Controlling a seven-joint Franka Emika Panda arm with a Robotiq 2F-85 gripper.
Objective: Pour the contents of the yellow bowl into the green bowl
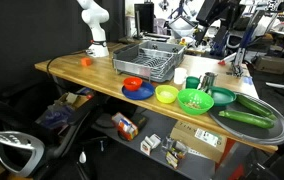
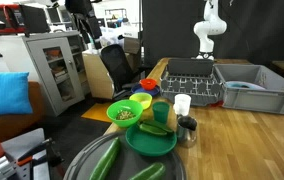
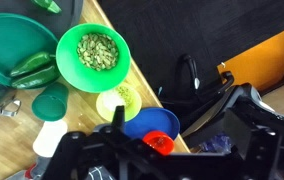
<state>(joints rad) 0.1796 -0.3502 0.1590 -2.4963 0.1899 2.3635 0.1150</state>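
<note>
In an exterior view my arm point(image 1: 92, 25) hangs high up, right of centre, well apart from the bowls. I cannot make out my end effector there. The yellow bowl point(image 1: 167, 94) sits by the near edge. The green bowl point(image 1: 194, 100) is just beside it on the right, and the blue plate point(image 1: 139, 91) carrying the red bowl point(image 1: 132, 83) is on its left. I judge the step in hand to be the reach and grasp.

In an exterior view from the counter's end, the green bowl point(image 2: 125, 112) is nearest and holds a pale heap. The yellow bowl point(image 2: 140, 100) lies just beyond it.

In the wrist view I look down on both. The green bowl point(image 3: 92, 55) is full of seeds, and the yellow bowl point(image 3: 117, 102) holds only a little. My end effector point(image 3: 142, 155) is a dark mass at the bottom edge, and it is released.

To do this well, I should pinch the yellow rim on a free side (the plate crowds one flank). Then I should lift low and tip slowly over the green bowl's middle.
</note>
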